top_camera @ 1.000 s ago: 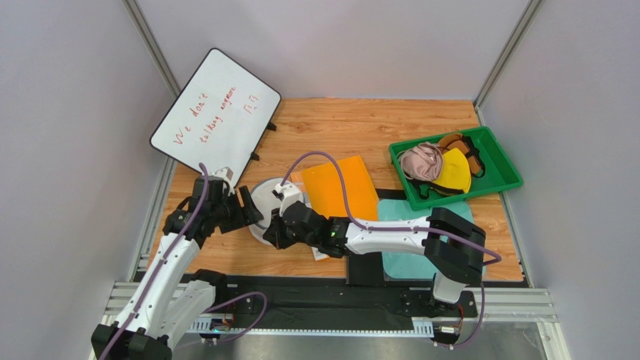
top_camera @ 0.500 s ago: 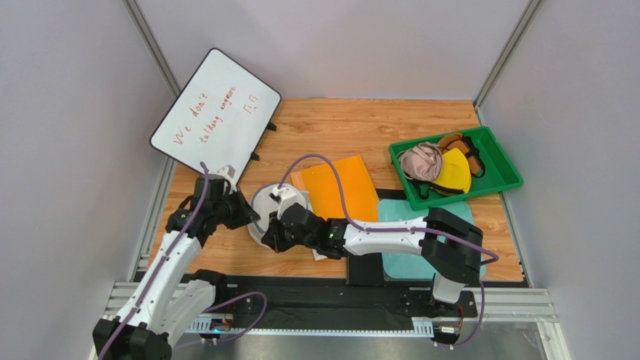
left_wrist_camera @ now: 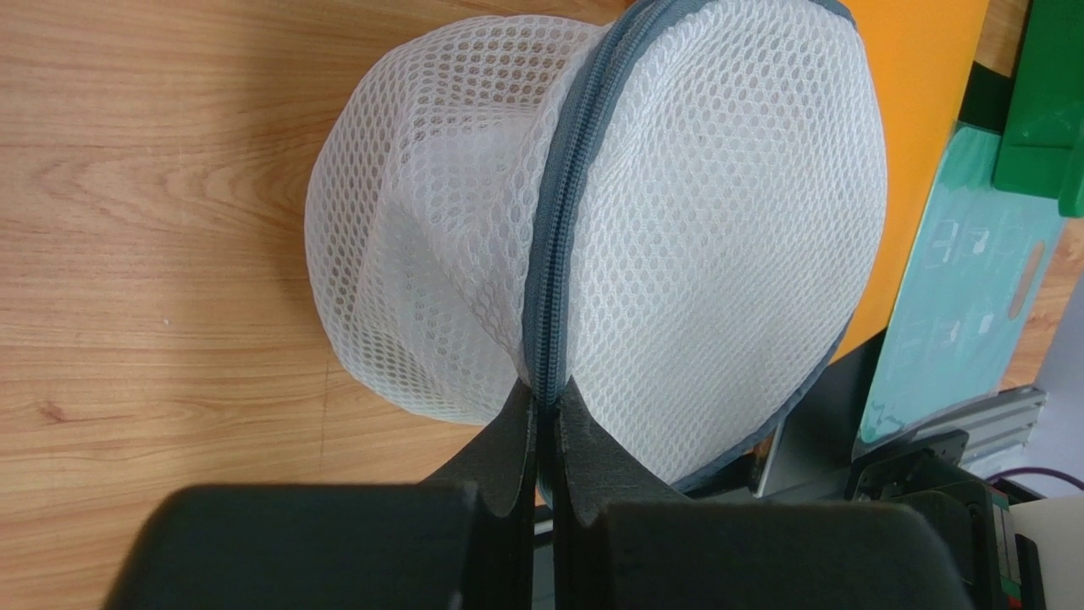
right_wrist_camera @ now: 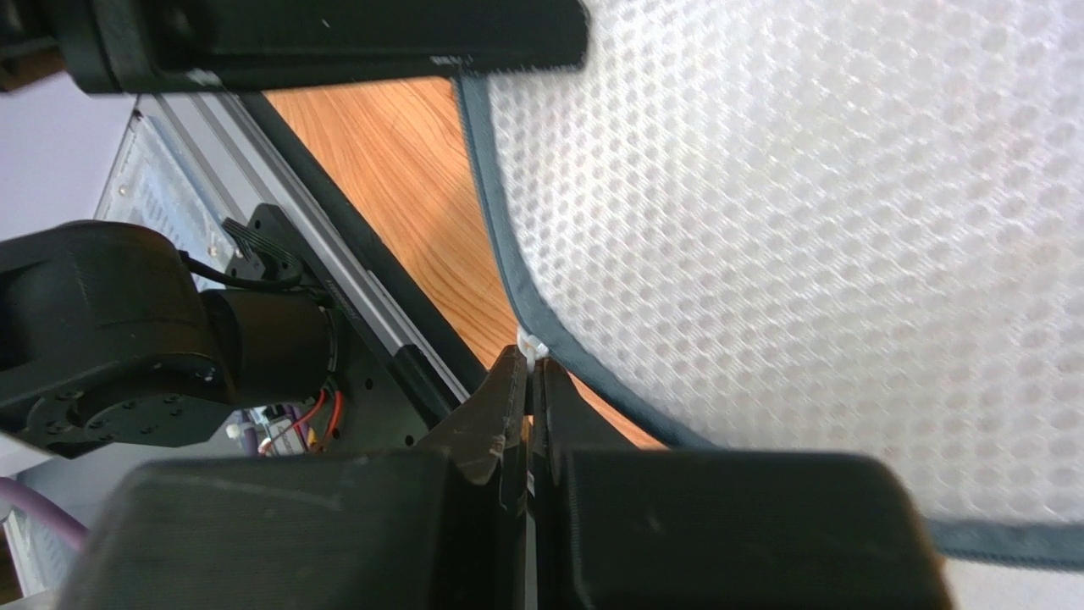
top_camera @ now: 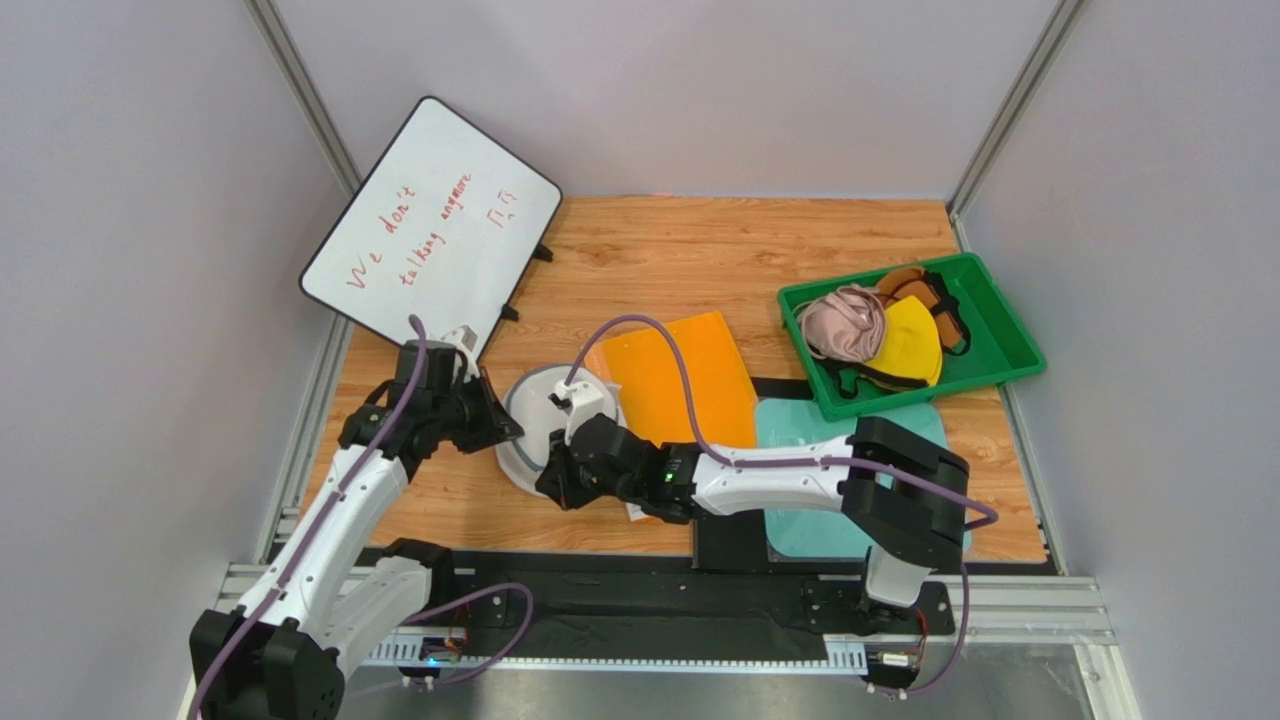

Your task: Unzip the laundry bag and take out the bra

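Left gripper [left_wrist_camera: 545,400] pinches the bag's [left_wrist_camera: 713,229] zipper [left_wrist_camera: 560,254], right gripper [right_wrist_camera: 529,369] apparently pinches its white tab [right_wrist_camera: 531,346]: anchor left firmly, draw right steadily along the rim.

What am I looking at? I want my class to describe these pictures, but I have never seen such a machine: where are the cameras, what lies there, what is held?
Two robot arms are bolted at the near edge of a wooden table. One picture looks down from above; the other two come from a camera on each wrist. On the table are a white mesh bag, an orange sheet, a teal sheet and a green tray of garments; a whiteboard leans at the far left. The left gripper is shut on the bag's grey zipper rim. The right gripper is shut on a small white tab at that rim. The zipper looks closed where it shows.
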Tool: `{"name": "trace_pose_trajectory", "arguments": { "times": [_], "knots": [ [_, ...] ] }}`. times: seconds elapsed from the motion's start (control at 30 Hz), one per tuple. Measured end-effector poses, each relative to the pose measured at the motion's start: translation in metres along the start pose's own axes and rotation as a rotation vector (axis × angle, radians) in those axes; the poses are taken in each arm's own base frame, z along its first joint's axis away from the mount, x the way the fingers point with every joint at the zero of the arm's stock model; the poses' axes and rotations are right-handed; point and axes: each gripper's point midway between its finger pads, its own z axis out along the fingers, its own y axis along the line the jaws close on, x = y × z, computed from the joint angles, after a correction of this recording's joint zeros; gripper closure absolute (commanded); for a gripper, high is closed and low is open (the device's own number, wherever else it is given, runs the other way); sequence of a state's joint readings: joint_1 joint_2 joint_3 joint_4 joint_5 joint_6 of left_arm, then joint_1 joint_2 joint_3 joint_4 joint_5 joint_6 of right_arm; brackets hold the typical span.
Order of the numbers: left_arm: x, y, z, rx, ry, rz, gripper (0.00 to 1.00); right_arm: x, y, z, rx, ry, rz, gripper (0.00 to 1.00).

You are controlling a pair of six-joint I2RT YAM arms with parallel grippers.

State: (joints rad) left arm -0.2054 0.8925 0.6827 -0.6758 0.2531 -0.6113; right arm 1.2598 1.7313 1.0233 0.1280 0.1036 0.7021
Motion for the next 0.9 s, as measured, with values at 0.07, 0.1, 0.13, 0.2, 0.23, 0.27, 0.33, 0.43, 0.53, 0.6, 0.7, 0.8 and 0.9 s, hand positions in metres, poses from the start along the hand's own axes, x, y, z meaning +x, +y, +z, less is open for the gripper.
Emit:
{"name": "trace_pose_trajectory", "arguments": {
  "times": [0.07, 0.1, 0.13, 0.2, 0.23, 0.27, 0.33, 0.43, 0.53, 0.6, 0.7, 0.8, 0.9],
  "knots": [
    [-0.001, -0.001, 0.0, -0.001, 0.003, 0.006, 1.0, 0.003, -0.004, -0.002, 0.007, 0.002, -0.001, 1.0],
    [-0.002, -0.001, 0.001, -0.001, 0.005, 0.012, 1.0, 0.003, -0.005, -0.004, 0.011, 0.001, -0.001, 1.0],
    [-0.002, -0.001, 0.001, -0.001, 0.006, 0.015, 1.0, 0.004, -0.007, -0.005, 0.015, 0.001, -0.001, 1.0],
    [-0.002, -0.001, 0.001, -0.002, 0.009, 0.02, 1.0, 0.004, -0.01, -0.009, 0.022, -0.005, -0.001, 1.0],
    [-0.003, -0.001, 0.002, -0.002, 0.009, 0.024, 1.0, 0.004, -0.012, -0.01, 0.024, -0.006, -0.001, 1.0],
    [-0.003, -0.001, 0.002, -0.002, 0.01, 0.027, 1.0, 0.004, -0.013, -0.012, 0.028, -0.007, 0.0, 1.0],
    [-0.004, -0.002, 0.001, -0.002, 0.009, 0.034, 1.0, 0.004, -0.017, -0.015, 0.035, -0.012, 0.001, 1.0],
    [-0.006, -0.003, 0.001, 0.0, 0.007, 0.043, 1.0, 0.003, -0.025, -0.02, 0.051, -0.017, 0.002, 1.0],
    [-0.008, -0.003, 0.002, -0.003, 0.01, 0.053, 1.0, 0.001, -0.033, -0.025, 0.067, -0.023, 0.004, 1.0],
    [-0.01, -0.004, 0.002, -0.004, 0.011, 0.06, 1.0, -0.002, -0.038, -0.027, 0.08, -0.03, 0.003, 1.0],
    [-0.015, -0.007, 0.002, -0.003, 0.009, 0.07, 0.96, -0.007, -0.041, -0.031, 0.091, -0.043, -0.002, 1.0],
    [-0.019, -0.01, 0.001, 0.002, 0.005, 0.079, 0.52, -0.011, -0.04, -0.033, 0.092, -0.056, -0.005, 1.0],
    [-0.022, -0.01, 0.001, 0.002, -0.005, 0.093, 0.3, -0.01, -0.041, -0.034, 0.092, -0.05, -0.005, 1.0]
  ]
}}
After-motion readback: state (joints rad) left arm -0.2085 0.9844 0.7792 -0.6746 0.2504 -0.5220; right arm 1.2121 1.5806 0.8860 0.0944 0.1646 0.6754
